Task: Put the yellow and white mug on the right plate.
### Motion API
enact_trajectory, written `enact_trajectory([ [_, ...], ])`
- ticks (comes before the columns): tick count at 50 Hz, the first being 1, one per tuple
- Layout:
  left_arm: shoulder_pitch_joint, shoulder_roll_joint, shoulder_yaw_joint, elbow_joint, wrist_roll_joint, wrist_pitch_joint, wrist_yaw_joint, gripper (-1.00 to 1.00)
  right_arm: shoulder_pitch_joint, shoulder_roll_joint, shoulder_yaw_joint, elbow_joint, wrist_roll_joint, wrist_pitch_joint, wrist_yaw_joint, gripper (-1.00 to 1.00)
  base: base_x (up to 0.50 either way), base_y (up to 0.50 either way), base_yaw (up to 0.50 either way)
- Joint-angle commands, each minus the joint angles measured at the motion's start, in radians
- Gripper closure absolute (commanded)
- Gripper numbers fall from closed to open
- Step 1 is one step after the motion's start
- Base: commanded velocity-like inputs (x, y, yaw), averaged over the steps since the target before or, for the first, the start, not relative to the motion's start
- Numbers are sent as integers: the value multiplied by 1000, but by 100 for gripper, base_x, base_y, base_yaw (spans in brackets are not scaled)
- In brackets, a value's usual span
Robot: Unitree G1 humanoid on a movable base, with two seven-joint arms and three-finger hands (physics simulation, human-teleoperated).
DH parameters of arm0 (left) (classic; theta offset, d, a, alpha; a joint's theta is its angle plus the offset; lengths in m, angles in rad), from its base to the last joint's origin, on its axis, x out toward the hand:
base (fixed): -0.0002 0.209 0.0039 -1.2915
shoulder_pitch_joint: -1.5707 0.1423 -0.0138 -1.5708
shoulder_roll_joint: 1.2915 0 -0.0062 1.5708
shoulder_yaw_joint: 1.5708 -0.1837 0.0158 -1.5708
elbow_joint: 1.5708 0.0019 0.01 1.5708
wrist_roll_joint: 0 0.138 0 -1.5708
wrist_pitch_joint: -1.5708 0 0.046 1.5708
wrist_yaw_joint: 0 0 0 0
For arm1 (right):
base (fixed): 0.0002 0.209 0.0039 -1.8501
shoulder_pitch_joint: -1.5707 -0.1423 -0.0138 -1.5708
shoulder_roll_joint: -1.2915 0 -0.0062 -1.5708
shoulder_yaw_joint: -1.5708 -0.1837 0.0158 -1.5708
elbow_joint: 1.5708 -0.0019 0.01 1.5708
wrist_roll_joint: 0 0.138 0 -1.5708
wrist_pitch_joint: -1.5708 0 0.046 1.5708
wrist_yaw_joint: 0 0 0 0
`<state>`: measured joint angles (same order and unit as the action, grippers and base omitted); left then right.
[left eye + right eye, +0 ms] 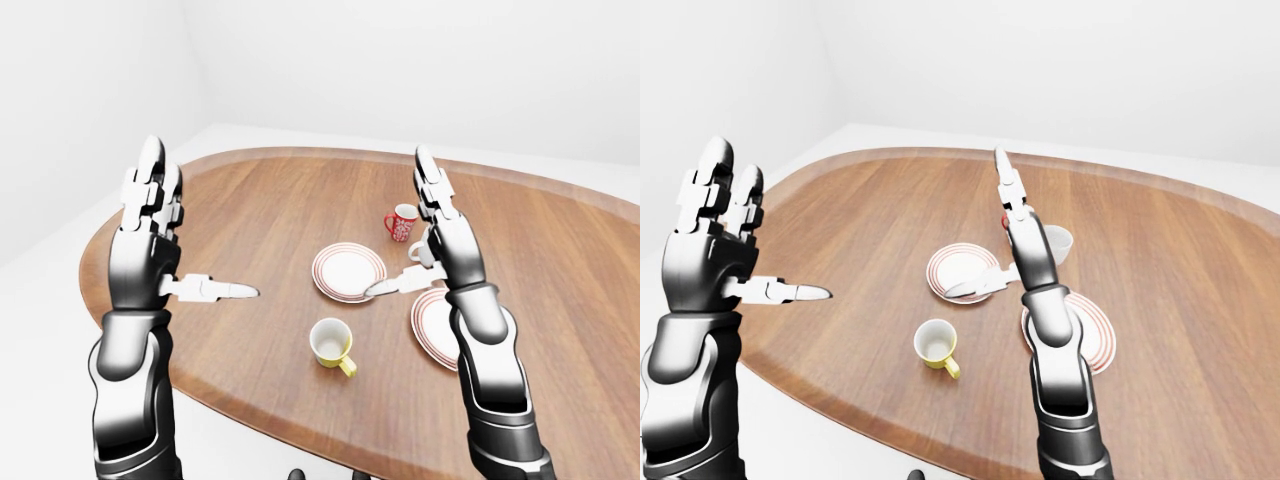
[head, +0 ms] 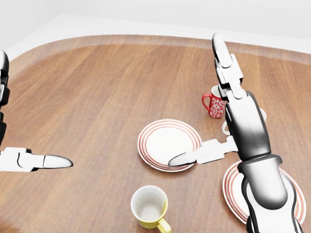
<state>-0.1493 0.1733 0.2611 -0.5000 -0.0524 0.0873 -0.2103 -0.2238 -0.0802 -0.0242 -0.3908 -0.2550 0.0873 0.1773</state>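
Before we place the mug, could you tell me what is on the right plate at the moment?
The right plate shows only its own red rings where visible. The right arm hangs over its middle in every view, so that part cannot be checked. The yellow and white mug stands on the table.

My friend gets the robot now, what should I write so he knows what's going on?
Left hand: open, raised, holding nothing.
Right hand: open, raised over the table, holding nothing.
Yellow and white mug: upright on the table, at the bottom of the head view, handle toward the bottom right.
Right plate: bare where visible, partly behind the right forearm.
Done: nothing yet.
Left: grasp the mug and set it on the right plate.
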Motion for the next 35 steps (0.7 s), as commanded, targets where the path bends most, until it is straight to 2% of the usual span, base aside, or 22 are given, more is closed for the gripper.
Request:
enact_trajectory([
  [1,-54,66,90,24,-53,0,-11,-100,-67,3,36,21,-110,0,49,-100,0,0,0],
  [14,-70,116,135,45,-100,0,4,-100,-186,2,75,86,-288,0,113,-100,0,0,0],
  [26,-70,134,150,47,-115,0,6,-100,-218,63,131,81,-485,0,213,-100,0,0,0],
  [35,-75,143,160,51,-121,0,5,-100,-232,97,143,120,-554,0,248,-100,0,0,0],
])
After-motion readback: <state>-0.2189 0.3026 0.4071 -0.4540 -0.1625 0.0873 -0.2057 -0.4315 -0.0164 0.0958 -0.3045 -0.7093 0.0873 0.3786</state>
